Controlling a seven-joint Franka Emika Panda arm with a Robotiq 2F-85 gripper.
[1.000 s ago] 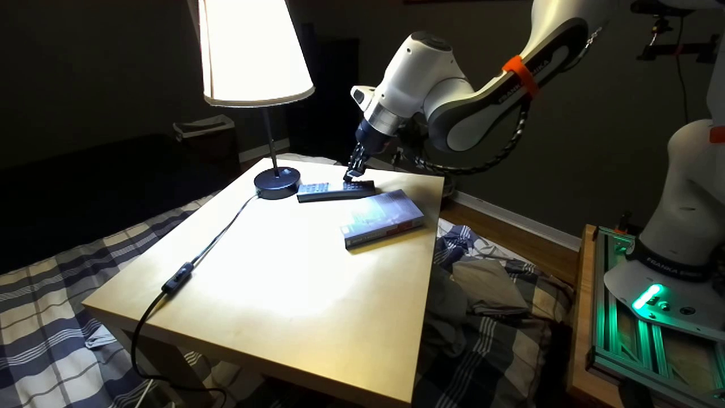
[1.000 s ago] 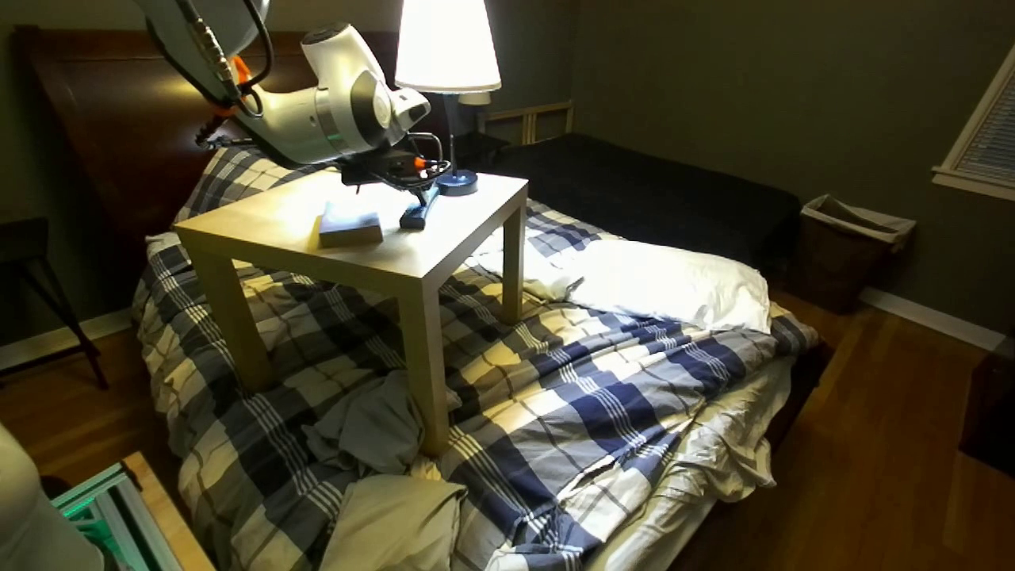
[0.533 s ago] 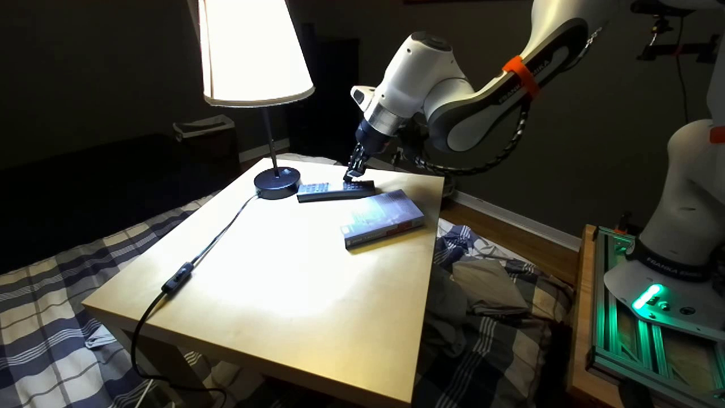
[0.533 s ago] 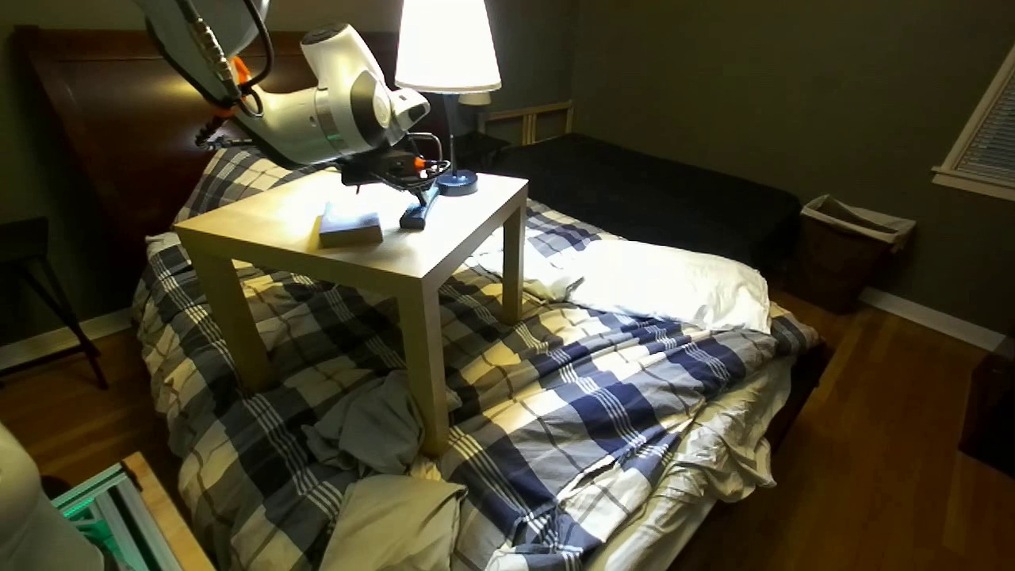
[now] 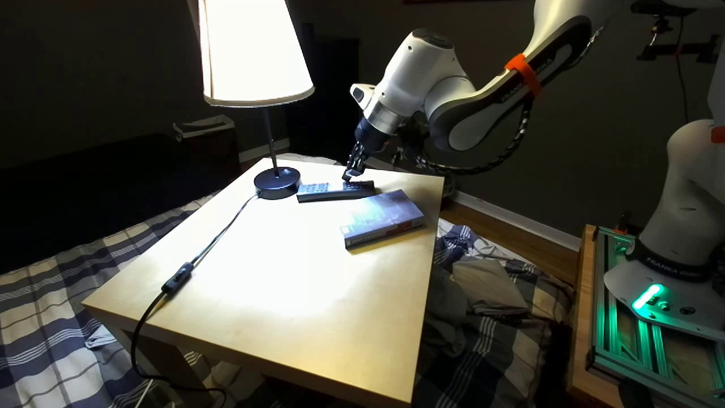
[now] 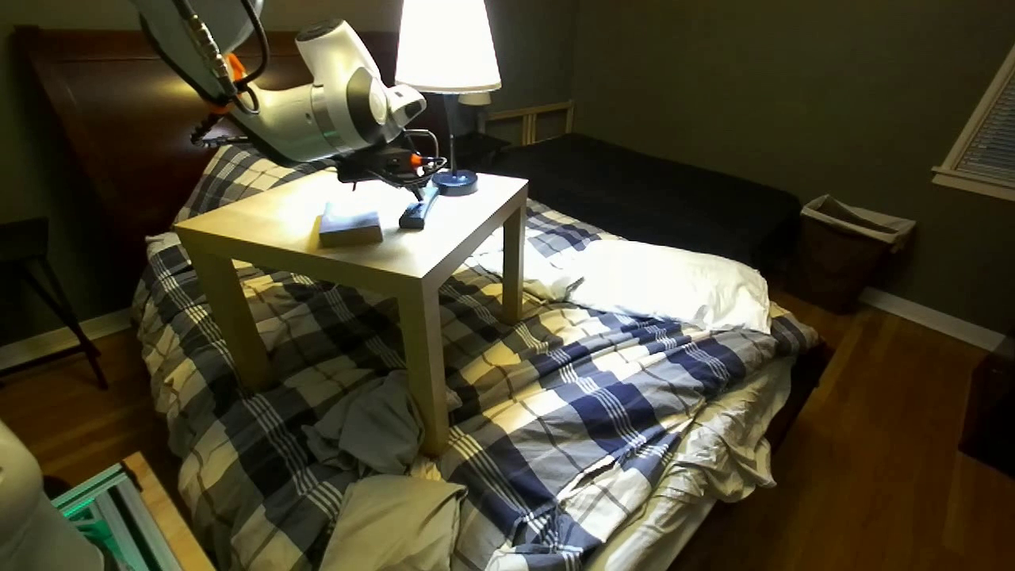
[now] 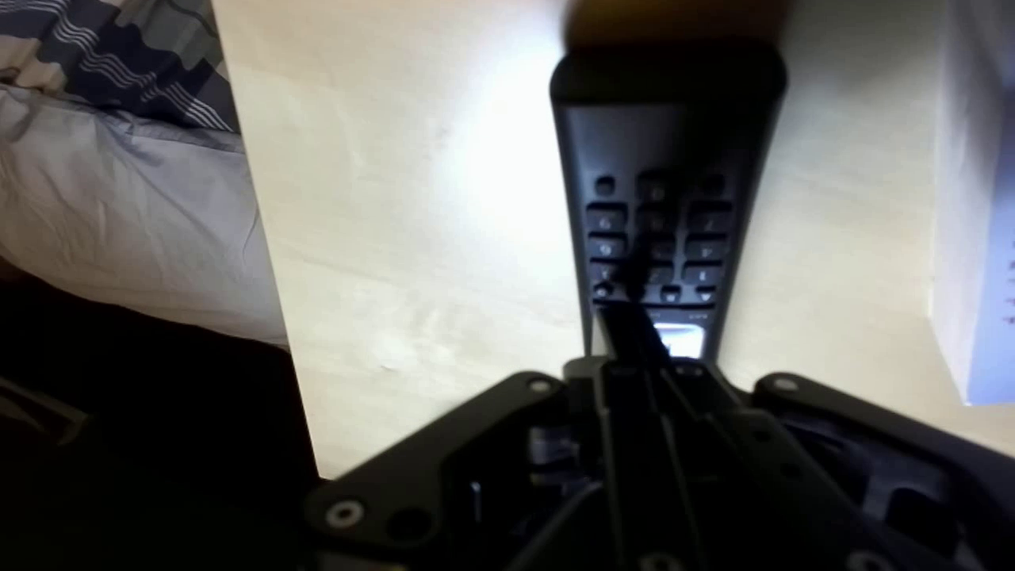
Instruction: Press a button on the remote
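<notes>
Remote: slim, black, flat on a table, just beside a lamp at one end, with a box alongside. The gripper has its fingers pressed together, holding nothing, its tip over the remote; contact cannot be told. The remote's long axis runs away from the tip, up the wrist view, so the press probably needs only a short move down. The wrist view shows separate keys but hides the lamp end, which shows in an exterior view, by the base.

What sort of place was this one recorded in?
Probably a bedroom: there's a plaid-covered bed, a dark wooden headboard and a lit lamp on a table.
</notes>
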